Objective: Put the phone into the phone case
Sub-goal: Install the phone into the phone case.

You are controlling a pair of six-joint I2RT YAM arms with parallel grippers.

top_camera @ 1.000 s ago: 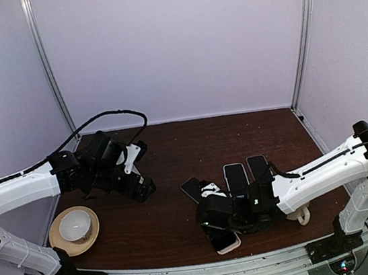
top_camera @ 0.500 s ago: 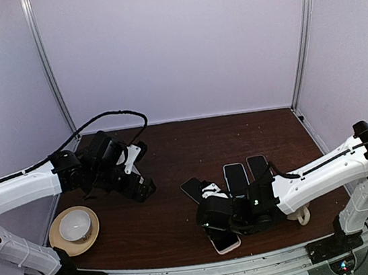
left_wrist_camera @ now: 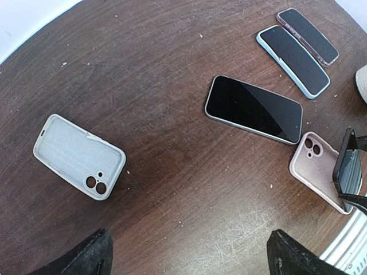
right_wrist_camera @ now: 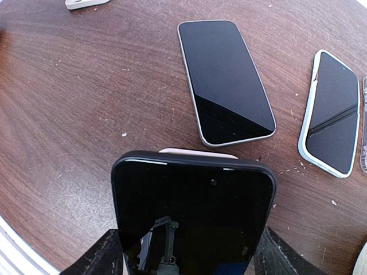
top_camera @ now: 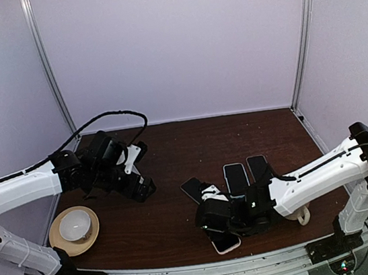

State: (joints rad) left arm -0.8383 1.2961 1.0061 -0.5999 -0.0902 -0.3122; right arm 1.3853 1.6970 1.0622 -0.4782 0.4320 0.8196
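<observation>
**Phone gripped by the right arm, tilted just above the pink case**

The phone (right_wrist_camera: 192, 212) is clamped across its width by the right gripper (right_wrist_camera: 189, 252). The jaws are kept partly apart by the phone's breadth, and its long axis runs straight out from the wrist. It is held steeply tilted, not flat. The pink case (left_wrist_camera: 318, 169) lies flat directly beneath the fingertips and just beyond them, and from the wrist only a thin pink strip is seen past the phone's far edge. Whether the two long axes are fully lined up cannot be told. The left gripper (left_wrist_camera: 189, 260) is spread wide and empty, well apart from the pink case, with a white case (left_wrist_camera: 77, 156) ahead of it. The right arm is therefore judged the nearer one, and a lowering and flattening of the phone is judged to be needed.
</observation>
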